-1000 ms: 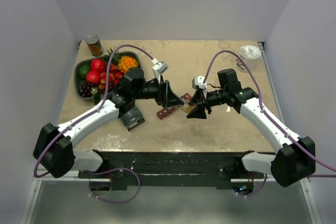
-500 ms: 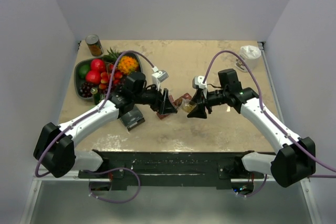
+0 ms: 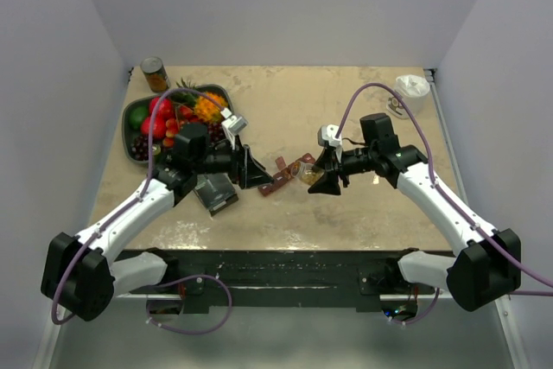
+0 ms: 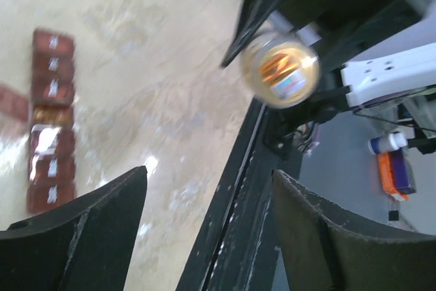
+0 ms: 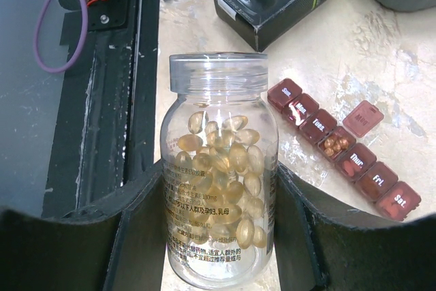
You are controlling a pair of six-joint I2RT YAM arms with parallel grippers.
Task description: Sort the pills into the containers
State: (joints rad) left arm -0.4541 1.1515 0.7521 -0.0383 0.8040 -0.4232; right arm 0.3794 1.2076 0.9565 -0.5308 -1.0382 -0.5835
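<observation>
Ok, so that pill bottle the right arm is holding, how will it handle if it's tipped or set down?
The pill bottle looks smooth and round, so it may twist in the grip of the right end effector. The loose pills will probably shift when it tilts. Laid on its side, it would likely roll.

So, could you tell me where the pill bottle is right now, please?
The bottle is mid-table in the top view, held in the right gripper, just right of the dark red strip.
</observation>
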